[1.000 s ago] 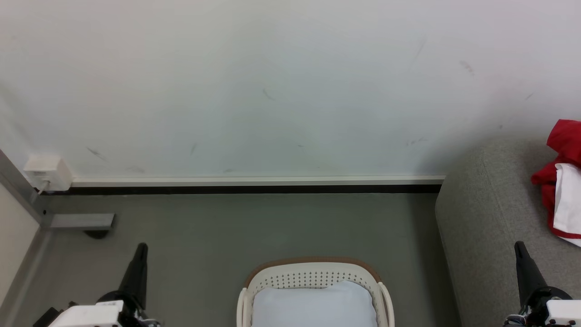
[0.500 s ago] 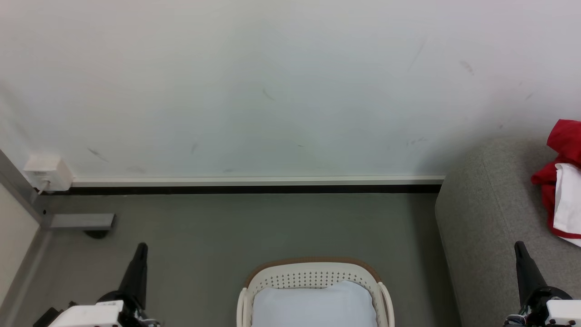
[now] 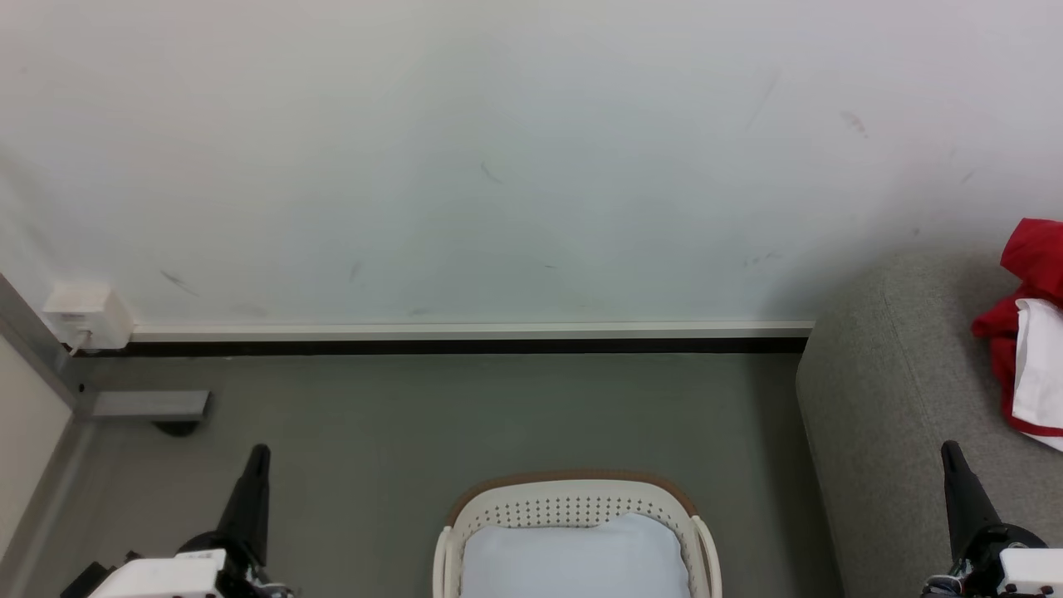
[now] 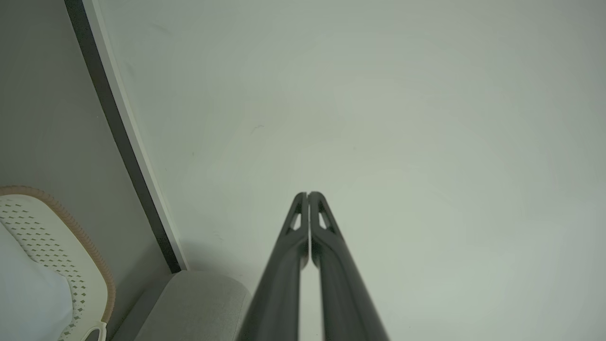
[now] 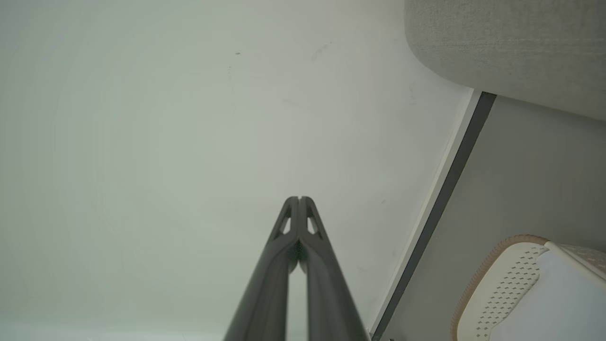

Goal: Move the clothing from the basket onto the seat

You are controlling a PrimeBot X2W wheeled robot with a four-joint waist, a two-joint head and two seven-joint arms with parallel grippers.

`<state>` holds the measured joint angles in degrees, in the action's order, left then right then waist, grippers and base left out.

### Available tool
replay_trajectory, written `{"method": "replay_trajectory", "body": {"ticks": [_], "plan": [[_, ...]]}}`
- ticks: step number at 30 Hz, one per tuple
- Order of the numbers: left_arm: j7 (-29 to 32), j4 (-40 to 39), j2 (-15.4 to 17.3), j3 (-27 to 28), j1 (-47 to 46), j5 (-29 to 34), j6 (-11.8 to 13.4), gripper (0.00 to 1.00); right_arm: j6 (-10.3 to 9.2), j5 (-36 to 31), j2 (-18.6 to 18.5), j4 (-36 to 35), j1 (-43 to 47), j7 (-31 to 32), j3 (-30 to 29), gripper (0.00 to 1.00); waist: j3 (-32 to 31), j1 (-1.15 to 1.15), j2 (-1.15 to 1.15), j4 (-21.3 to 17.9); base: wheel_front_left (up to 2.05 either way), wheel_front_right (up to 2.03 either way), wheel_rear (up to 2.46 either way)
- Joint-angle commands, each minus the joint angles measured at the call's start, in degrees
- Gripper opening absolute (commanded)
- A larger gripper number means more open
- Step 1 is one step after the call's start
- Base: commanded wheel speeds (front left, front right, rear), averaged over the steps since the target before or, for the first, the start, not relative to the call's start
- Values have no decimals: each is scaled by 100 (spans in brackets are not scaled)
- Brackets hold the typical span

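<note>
Clothing [image 3: 1028, 332] lies in a crumpled red heap with a white panel on the seat [image 3: 880, 399], at the right edge of the head view. The visible part runs up and down that view, and the frame edge cuts off the rest, so its full length and heading cannot be told. The basket [image 3: 573, 497] stands on the floor [image 3: 399, 423] to the left of the seat and apart from it, its rounded, brown-rimmed end turned toward the wall [image 3: 498, 149]. The bottom edge of the view hides its near part, so its long axis cannot be judged. A pale blue pad [image 3: 573, 558] fills its inside. The left gripper [image 3: 259, 453] sits at the lower left over bare floor, its two dark fingers pressed together with nothing between them and pointing toward the wall. The right gripper [image 3: 948, 450] sits at the lower right in front of the seat's grey fabric, likewise clenched on nothing. The floor is plain grey-green, and it meets the scuffed white wall at a dark skirting strip [image 3: 465, 345] with a pale band above it. A small white box [image 3: 87, 316] is fixed low on the wall at the left corner.
</note>
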<state>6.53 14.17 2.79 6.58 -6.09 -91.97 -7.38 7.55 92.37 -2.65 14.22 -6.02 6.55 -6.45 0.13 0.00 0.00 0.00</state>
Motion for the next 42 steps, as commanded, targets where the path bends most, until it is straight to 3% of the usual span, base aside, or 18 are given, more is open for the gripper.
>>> {"method": "replay_trajectory", "body": {"ticks": [1,42], "plan": [[22,-16,14,8,-51,-79,-22,0,-12,7,-44,-28,-67,18,-21,0,0,0,0,0,0,0,0],[22,-17,14,8,-51,-79,-22,0,-12,7,-44,-28,-67,18,-21,0,0,0,0,0,0,0,0]]}}
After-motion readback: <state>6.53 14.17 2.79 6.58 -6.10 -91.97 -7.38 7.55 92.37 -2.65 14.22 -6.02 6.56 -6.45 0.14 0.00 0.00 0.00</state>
